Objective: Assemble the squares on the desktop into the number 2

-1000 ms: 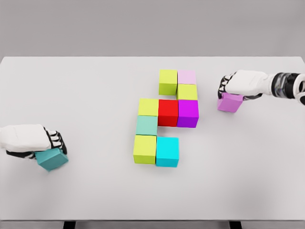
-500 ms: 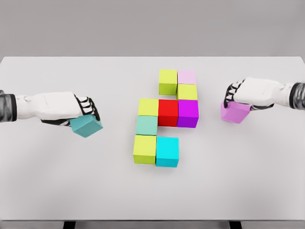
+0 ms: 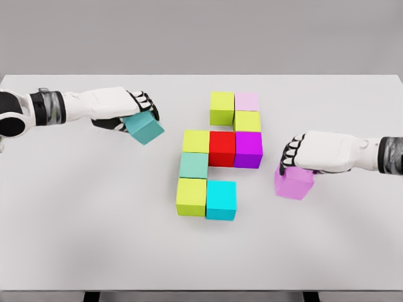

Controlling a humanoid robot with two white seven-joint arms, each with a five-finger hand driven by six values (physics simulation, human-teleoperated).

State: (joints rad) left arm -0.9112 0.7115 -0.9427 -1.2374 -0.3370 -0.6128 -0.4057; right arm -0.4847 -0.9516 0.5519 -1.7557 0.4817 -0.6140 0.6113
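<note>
A: While both your arms are over the desk (image 3: 75, 239), what's each hand got?

B: Your left hand (image 3: 123, 110) is closed around a teal cube (image 3: 145, 128), tilted, upper left of the block cluster and apart from it. Can't tell if the cube touches the desk. Your right hand (image 3: 318, 153) is clamped on a violet cube (image 3: 293, 183), to the right of the cluster, level with the gap below the magenta cube (image 3: 249, 148). It's near but not touching any placed block.

A: And the cluster?

B: Nine blocks mid-desk, all flat. Top row: lime cube (image 3: 221, 107) with a pale pink cube (image 3: 247, 101) touching on its right. Below the pink one, a yellow-green cube (image 3: 247, 121). Next row down, left to right: yellow cube (image 3: 196, 141), red cube (image 3: 221, 148), magenta cube, all touching. Under the yellow one, a mint cube (image 3: 193, 165). Bottom row: olive-yellow cube (image 3: 191, 195) with a cyan cube (image 3: 221, 199) on its right.

A: Where do you stand against the figure?

B: The spot right of the cyan cube is bare, and so is the spot left of the lime cube. Both held cubes are off the cluster.
</note>
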